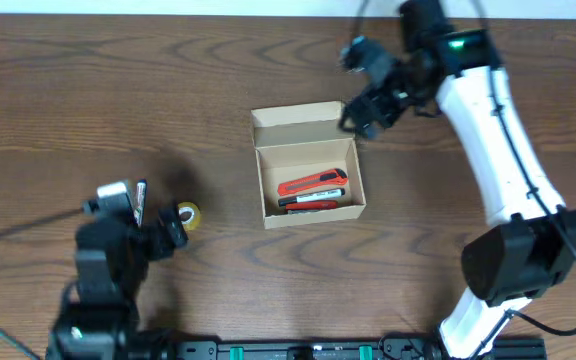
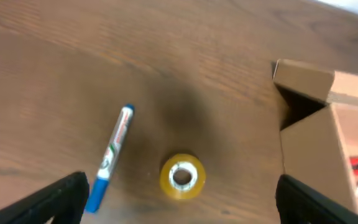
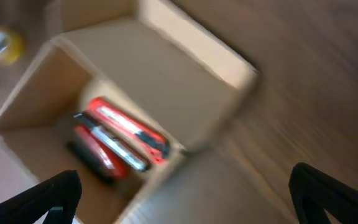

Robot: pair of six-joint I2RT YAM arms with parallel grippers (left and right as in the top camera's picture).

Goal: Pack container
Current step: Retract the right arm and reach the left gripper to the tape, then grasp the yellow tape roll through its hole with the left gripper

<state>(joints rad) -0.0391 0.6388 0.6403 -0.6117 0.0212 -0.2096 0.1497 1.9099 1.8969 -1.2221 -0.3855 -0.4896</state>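
A: Where do we find the container [image 1: 303, 158]?
B: Mid-table, flap up, a red cutter [image 1: 313, 183] inside. We note fingers apart on 2 grippers: left gripper [image 2: 185, 204] near a tape roll [image 2: 182, 177], right gripper [image 3: 191, 196] above the container.

We see two robot arms from above. Our right arm [image 1: 493, 140] has a long, smooth white shell, a bulky rounded black joint housing [image 1: 523, 260] near its base, and a black wrist section with a small green light [image 1: 457, 43]. Thin dark cables [image 1: 360, 15] run from that wrist past the frame's upper edge. Our left arm [image 1: 103, 275] is mostly black, topped by a small silver-grey block [image 1: 116, 192], with a dark cable [image 1: 18, 232] leading off sideways. In the wrist views, the left fingers [image 2: 61, 199] and right fingers [image 3: 328, 193] appear as matte black wedges.
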